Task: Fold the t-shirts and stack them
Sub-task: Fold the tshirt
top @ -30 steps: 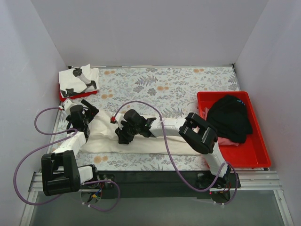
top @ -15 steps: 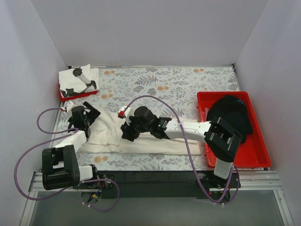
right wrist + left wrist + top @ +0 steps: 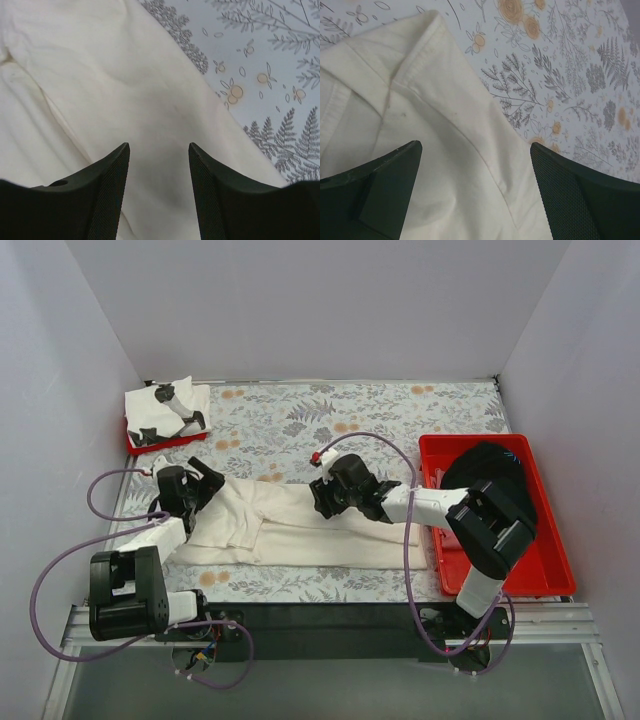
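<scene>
cream t-shirt (image 3: 300,532) lies as a long, partly folded band across the near middle of the floral table cover (image 3: 400,420), left end under my left arm, right end close to the big red tray (image 3: 545,575). left gripper (image 3: 475,147) has its fingers spread wide over a hemmed fold, nothing pinched. right gripper (image 3: 158,147) sits over the shirt's far edge near mid-table, jaws apart, cloth flat underneath and not clamped. my read: light limp cotton, it'll sag, drag and let layers slide, so i'd pinch at the stitched hem through all layers, both ends together, and lift low. black t-shirt (image 3: 490,490) is heaped in the big tray; folded white tee with black marks (image 3: 165,410) sits far left, likely the stack.
</scene>
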`<control>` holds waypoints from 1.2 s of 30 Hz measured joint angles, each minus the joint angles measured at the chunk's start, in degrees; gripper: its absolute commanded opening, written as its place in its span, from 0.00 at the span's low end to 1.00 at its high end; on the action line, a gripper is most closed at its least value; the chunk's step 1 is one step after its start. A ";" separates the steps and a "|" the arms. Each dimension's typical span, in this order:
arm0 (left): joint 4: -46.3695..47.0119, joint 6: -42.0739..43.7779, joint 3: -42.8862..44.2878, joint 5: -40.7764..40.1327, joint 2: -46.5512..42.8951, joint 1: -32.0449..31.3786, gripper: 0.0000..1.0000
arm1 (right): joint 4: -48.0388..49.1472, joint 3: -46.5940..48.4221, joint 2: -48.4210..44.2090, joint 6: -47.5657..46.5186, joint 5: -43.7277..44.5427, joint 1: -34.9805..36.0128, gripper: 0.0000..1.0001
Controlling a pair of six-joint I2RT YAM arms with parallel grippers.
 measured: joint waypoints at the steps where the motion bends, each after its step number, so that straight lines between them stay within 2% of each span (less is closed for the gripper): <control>1: 0.00 -0.46 -0.26 1.03 0.02 -0.09 0.83 | -0.13 -0.83 -0.13 0.17 0.11 -0.66 0.46; 10: 5.66 -4.59 -2.54 6.95 4.09 0.00 0.83 | -0.26 -4.39 -0.50 3.30 1.16 -5.03 0.46; 22: 9.84 -7.37 -2.89 8.66 6.43 -0.04 0.83 | 3.72 -7.23 -0.57 9.40 -1.33 -11.37 0.46; 28: 11.37 -7.21 4.98 8.28 15.52 -2.58 0.83 | 4.52 -9.77 -2.58 10.34 -1.36 -11.50 0.46; 36: 8.66 -4.87 19.96 1.70 27.82 -11.43 0.83 | 0.94 -13.70 -7.87 11.08 2.19 -7.69 0.46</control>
